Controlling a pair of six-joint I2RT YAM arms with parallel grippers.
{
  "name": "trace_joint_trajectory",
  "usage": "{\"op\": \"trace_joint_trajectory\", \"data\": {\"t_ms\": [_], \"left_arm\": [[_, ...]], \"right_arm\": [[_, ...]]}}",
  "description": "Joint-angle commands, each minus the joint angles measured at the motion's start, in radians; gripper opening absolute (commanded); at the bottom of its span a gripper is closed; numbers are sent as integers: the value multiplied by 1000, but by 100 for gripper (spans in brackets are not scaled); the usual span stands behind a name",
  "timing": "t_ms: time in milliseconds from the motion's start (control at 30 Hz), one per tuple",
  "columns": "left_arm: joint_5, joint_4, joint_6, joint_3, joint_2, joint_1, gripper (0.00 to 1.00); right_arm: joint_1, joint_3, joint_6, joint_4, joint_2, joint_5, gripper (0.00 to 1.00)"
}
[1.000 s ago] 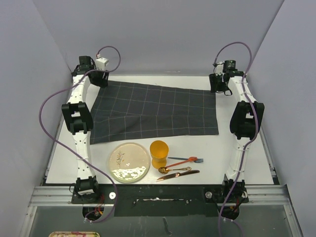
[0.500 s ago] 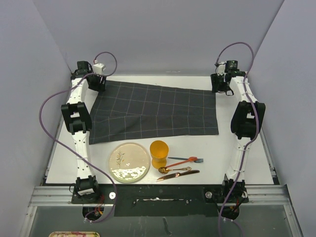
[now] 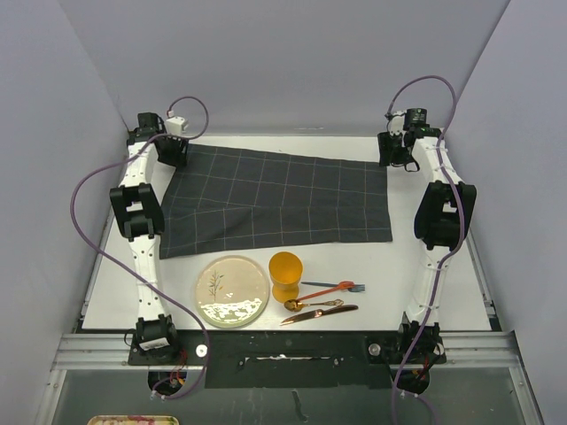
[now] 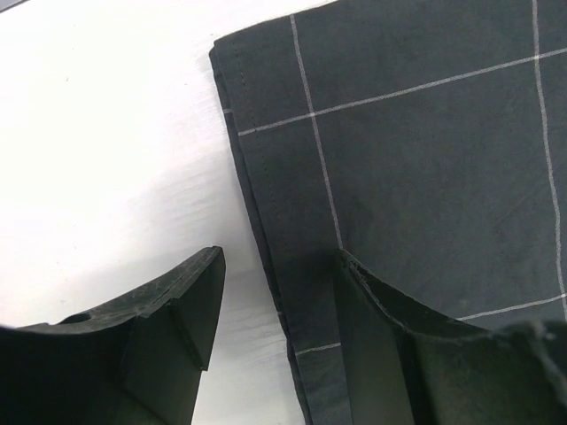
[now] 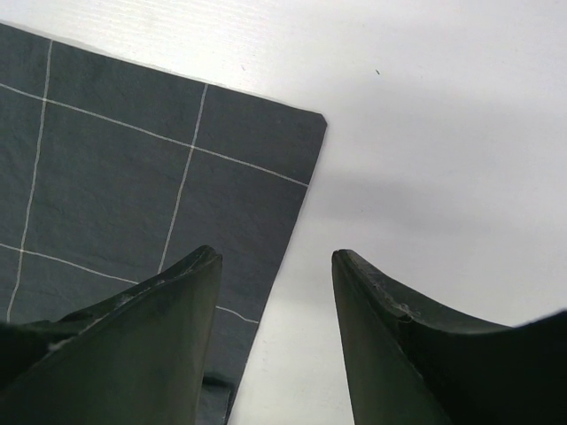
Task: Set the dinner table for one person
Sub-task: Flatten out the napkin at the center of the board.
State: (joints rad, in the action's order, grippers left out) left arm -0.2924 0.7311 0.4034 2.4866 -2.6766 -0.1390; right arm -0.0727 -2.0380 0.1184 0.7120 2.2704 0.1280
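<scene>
Left gripper: your left gripper [image 4: 279,257] is released, fingers apart and nothing between them. One finger is over the cloth [image 4: 425,159], the other over bare tabletop, and the cloth's hemmed edge runs down the gap.
Right gripper: your right gripper [image 5: 275,255] is also released, straddling the cloth's far right corner.
Dinner table: you see the white dinner table [image 3: 390,274] spread under everything, with the metal rail at its near edge.
Cloth: it lies flat across the far half.
Near side: a plate [image 3: 232,290], an orange cup [image 3: 285,274] just beside it, and cutlery [image 3: 323,301] to the cup's right.
</scene>
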Motion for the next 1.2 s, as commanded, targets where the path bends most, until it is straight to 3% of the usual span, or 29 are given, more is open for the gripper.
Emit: {"op": "trace_joint_trajectory", "data": {"t_ms": [0,600,933,1167], "left_arm": [[-11,-36,-2,33,-22,-17,50],[-52,-30,-9,4,-39,-37,34],[-62,-32,-9,-3,-48,-39,21],[-56,-36,-2,-16,-40,-39,6]], "right_arm": [[-10,-39,-16,-14,-6,22,53],[-8,-68,-28,14,12,50,51],[-9,-72,-30,22,5,51,50],[-9,-68,-30,23,9,54,50]]}}
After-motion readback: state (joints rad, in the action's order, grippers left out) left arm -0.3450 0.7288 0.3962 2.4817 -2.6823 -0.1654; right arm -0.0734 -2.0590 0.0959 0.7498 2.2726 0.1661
